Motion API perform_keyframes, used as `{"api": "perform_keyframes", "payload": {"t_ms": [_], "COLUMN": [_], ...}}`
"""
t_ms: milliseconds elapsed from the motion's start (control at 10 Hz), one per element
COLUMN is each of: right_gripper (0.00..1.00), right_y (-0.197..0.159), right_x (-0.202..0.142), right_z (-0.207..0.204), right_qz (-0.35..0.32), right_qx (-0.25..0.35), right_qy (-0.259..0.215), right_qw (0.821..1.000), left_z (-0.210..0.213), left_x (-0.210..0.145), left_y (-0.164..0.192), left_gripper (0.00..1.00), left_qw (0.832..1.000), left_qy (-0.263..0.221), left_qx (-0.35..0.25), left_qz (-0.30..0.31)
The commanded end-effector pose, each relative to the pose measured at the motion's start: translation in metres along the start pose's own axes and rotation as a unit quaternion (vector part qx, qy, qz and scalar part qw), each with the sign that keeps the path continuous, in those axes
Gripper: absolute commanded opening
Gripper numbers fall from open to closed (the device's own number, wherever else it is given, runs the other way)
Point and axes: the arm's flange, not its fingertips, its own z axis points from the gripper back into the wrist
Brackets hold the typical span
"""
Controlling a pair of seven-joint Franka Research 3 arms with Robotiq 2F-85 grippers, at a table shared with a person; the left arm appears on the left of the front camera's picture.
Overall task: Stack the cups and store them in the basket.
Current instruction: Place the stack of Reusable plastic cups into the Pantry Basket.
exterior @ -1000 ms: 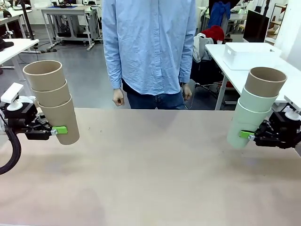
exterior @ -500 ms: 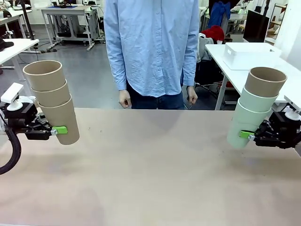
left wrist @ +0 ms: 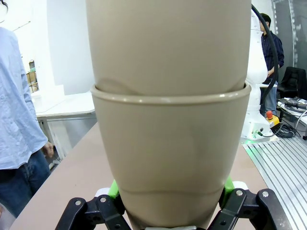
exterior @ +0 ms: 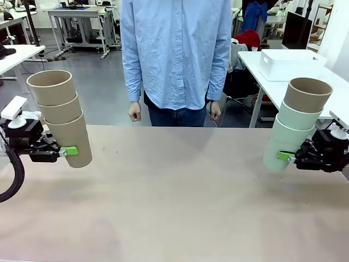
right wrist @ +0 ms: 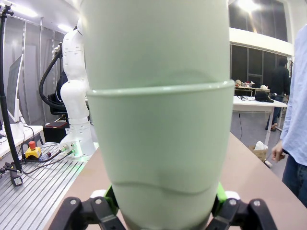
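Observation:
At the table's left side my left gripper [exterior: 70, 150] is shut on the bottom cup of a stack of three tan cups [exterior: 61, 117], held above the table and leaning slightly left. In the left wrist view that tan stack [left wrist: 170, 143] rises between the green pads [left wrist: 113, 188]. On the right, my right gripper [exterior: 283, 156] is shut on the lowest of two mint green cups [exterior: 289, 136] with a tan cup [exterior: 307, 94] nested on top. The right wrist view shows the green stack [right wrist: 160, 143] close up. The basket is out of view.
A person in a light blue shirt [exterior: 175, 54] stands at the far side of the table, hands [exterior: 134, 112] hanging by their sides. The tan tabletop [exterior: 174, 196] lies bare between the arms. A white table with a white box [exterior: 283, 63] stands behind at right.
Both arms and their stacks have stayed still. The person shifted slightly and their hands moved a little at their sides.

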Motion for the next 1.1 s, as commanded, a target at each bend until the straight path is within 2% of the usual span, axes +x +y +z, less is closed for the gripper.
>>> {"api": "perform_keyframes", "payload": {"t_ms": [0, 1000], "right_gripper": [0.84, 0.84], "right_y": [-0.0018, -0.0018], "right_x": [0.0046, 0.0046], "right_z": [0.0007, 0.0007], "right_qz": [0.006, 0.006], "right_qx": [-0.002, -0.002], "right_qy": [-0.004, -0.004], "right_qw": [1.0, 1.0], "left_z": [-0.0005, -0.0005], "left_x": [0.0044, 0.0044], "left_y": [0.0006, 0.0006], "left_gripper": [0.85, 0.85], "left_qw": [1.0, 1.0], "left_qy": [-0.004, -0.004], "left_qx": [-0.004, -0.004], "left_qz": [-0.004, -0.004]}}
